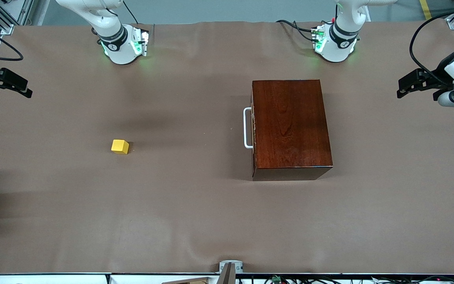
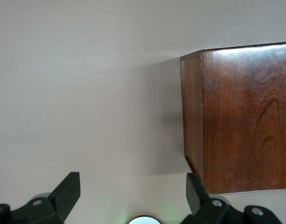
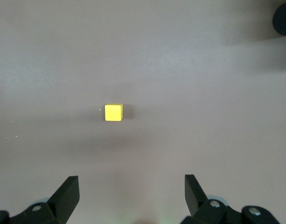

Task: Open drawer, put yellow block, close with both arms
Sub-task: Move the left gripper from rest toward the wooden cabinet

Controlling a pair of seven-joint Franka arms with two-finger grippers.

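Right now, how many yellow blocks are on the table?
1. The yellow block lies on the bare table, toward the right arm's end, apart from the wooden box. Any inside its shut drawer would be hidden.

White arms [image 1: 112, 29], dark joint bands, green-lit bases, seemingly black grippers [image 1: 410, 85].

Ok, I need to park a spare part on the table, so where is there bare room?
Bare cloth lies between the yellow block and the drawer's white handle, and along most of the strip nearer the front camera than both. The wooden box fills its spot toward the left arm's end. Left gripper and right gripper hang open over the table's ends.
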